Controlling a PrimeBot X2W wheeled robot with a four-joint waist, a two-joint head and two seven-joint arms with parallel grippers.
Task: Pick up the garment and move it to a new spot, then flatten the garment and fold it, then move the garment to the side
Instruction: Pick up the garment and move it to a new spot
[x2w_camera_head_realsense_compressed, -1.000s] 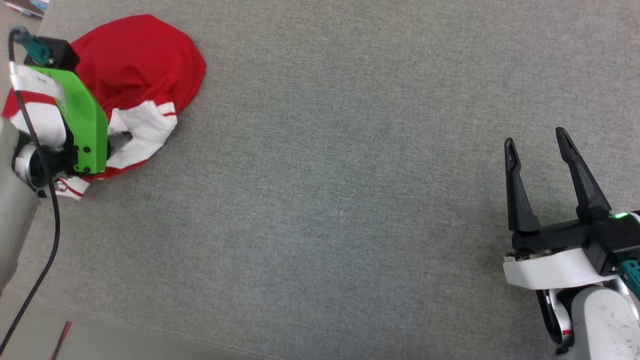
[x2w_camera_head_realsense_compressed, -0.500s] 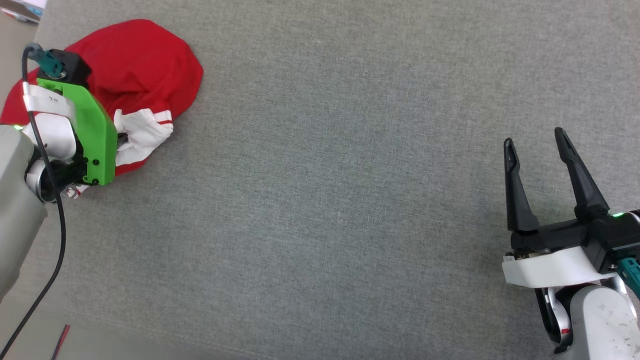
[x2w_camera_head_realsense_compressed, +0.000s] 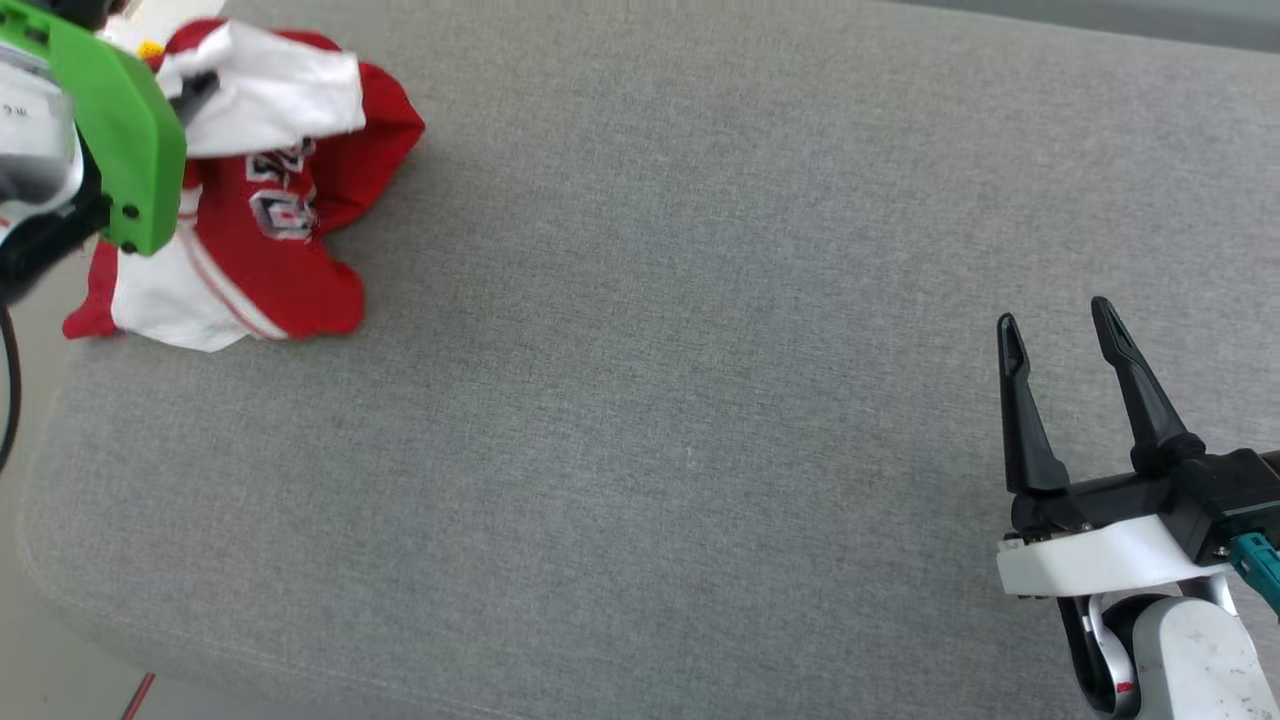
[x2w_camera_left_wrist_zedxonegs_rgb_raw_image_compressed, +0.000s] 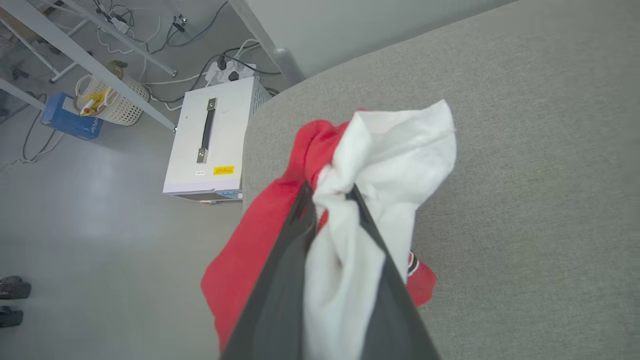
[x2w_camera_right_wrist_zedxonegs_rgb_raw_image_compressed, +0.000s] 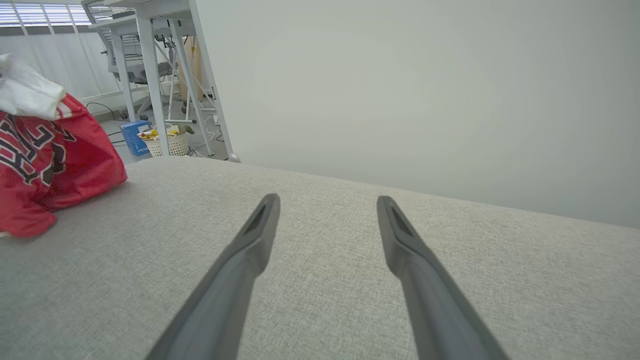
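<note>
— Left claw (x2w_camera_left_wrist_zedxonegs_rgb_raw_image_compressed: 327, 190), condition?
— Nearly closed. Its two dark fingers pinch a bunch of white cloth belonging to the red jersey T-shirt (x2w_camera_head_realsense_compressed: 270, 260).
— Location of the shirt?
— At the far left corner of the grey upholstered bench (x2w_camera_head_realsense_compressed: 700, 450), hanging crumpled from that claw. Black, white-outlined lettering shows on the red face. The lowest fold rests on the bench.
— Right claw (x2w_camera_head_realsense_compressed: 1055, 312)?
— Fingers spread wide with nothing between them, low over the bench's right side and well apart from the shirt.
— Surroundings?
— On the floor beyond the bench corner: a white case (x2w_camera_left_wrist_zedxonegs_rgb_raw_image_compressed: 210, 140) with a handle, a pale wicker basket (x2w_camera_left_wrist_zedxonegs_rgb_raw_image_compressed: 112, 100) and a blue box (x2w_camera_left_wrist_zedxonegs_rgb_raw_image_compressed: 70, 117).
</note>
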